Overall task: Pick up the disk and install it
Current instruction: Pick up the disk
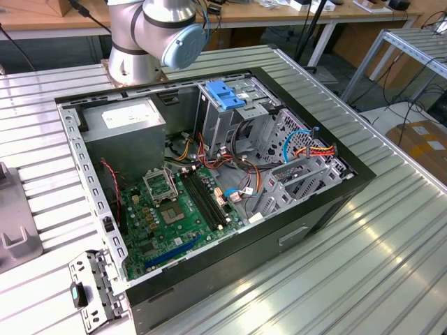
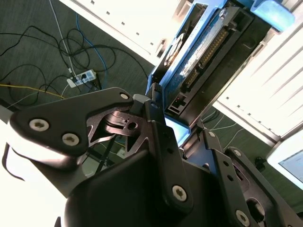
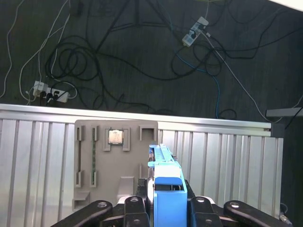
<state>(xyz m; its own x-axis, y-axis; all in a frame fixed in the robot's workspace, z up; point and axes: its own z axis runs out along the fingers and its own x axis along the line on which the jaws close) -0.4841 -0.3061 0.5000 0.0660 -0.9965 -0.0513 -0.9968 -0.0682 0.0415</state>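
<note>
My pincer [image 3: 166, 204] is pinching the disk [image 3: 163, 161] by one end of its light-blue carrier. The disk juts out above the edge of the grey tray [image 3: 118, 161] on the counter [image 3: 38, 156]. Held so near one end, I judge it could pivot or slip and meet its bay crooked; I can read no writing on it.

disk [image 3: 168, 189] between jaws, computer case [image 1: 279, 241] on table [image 1: 391, 265]
</note>
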